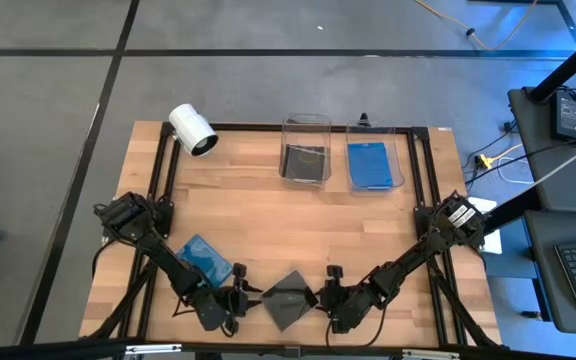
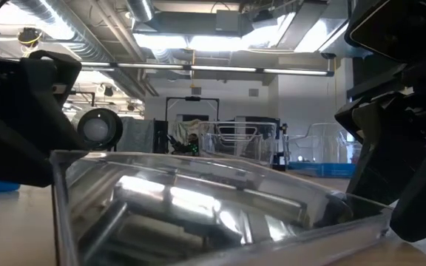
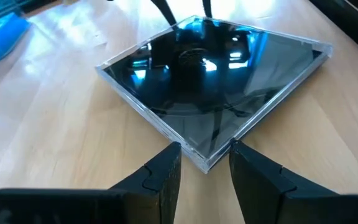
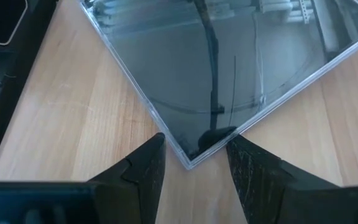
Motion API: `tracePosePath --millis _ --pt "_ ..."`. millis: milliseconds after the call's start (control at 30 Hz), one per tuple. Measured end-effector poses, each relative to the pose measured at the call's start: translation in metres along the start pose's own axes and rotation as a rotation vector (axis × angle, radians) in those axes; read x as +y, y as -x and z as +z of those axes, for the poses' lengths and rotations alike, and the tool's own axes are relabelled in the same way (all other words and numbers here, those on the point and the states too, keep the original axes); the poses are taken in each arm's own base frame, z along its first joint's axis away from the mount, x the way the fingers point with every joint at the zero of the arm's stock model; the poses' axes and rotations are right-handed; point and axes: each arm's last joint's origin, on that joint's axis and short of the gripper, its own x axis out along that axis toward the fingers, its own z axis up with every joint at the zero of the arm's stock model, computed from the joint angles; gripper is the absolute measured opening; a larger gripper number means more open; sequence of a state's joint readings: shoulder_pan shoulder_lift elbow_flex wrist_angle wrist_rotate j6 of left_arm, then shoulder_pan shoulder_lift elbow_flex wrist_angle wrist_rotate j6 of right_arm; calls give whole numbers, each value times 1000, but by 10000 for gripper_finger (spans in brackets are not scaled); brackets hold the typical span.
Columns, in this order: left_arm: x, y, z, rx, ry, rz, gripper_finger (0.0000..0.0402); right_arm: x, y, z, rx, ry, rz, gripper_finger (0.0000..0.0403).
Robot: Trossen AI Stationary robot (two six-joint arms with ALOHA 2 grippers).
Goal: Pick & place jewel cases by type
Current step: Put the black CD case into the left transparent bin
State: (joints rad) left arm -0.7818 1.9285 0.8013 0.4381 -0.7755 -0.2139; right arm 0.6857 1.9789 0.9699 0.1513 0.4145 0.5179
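A dark jewel case (image 1: 288, 297) lies corner-on between my two grippers near the table's front edge. It fills the low view (image 2: 213, 214), and its glossy top mirrors the ceiling lights. My left gripper (image 1: 246, 297) is part open around its left corner and my right gripper (image 1: 326, 297) around its right corner. A blue jewel case (image 1: 205, 258) lies flat on the wood beside my left arm. At the back, one clear bin (image 1: 306, 128) holds dark cases and the other (image 1: 400, 150) holds a blue case (image 1: 371, 166). My left gripper has the dark case's left corner (image 3: 205, 160) between its two fingers (image 3: 166, 171), one against each edge that meets there. The fingers come slanting down from the table's left. I cannot tell whether the case is clear of the wood. My right gripper takes the opposite, right corner (image 4: 190, 160) the same way, a finger (image 4: 143, 163) on each side of the point. It comes slanting down from the table's right. The case stretches away from the fingers, flat or nearly so.
A white cylindrical camera (image 1: 192, 129) lies at the back left of the table. A black frame rail (image 1: 158, 190) runs along the table's sides and back. Bare wood (image 1: 298, 225) spreads between the bins and the grippers.
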Motion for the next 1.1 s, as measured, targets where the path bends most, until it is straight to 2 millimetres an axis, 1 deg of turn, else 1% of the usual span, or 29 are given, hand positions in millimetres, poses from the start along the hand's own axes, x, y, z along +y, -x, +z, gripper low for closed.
tracePosePath --millis 200,267,433,567,667,867,1100 --pt "1 0 0 -7 81 22 128 0 0 0 0 1 0 172" --pt "1 0 1 -12 82 41 128 0 0 0 0 1 0 172" --pt "2 3 2 -46 34 150 128 0 0 0 0 3 1 172" --pt "4 5 4 -79 41 253 128 0 0 0 0 7 1 172" --pt "4 5 7 -98 53 285 127 0 0 0 0 30 7 172" --pt "6 1 5 -51 -70 221 127 0 -1 1 -6 95 6 172" --pt "7 0 5 -38 -181 239 123 0 -1 1 -6 101 7 172"
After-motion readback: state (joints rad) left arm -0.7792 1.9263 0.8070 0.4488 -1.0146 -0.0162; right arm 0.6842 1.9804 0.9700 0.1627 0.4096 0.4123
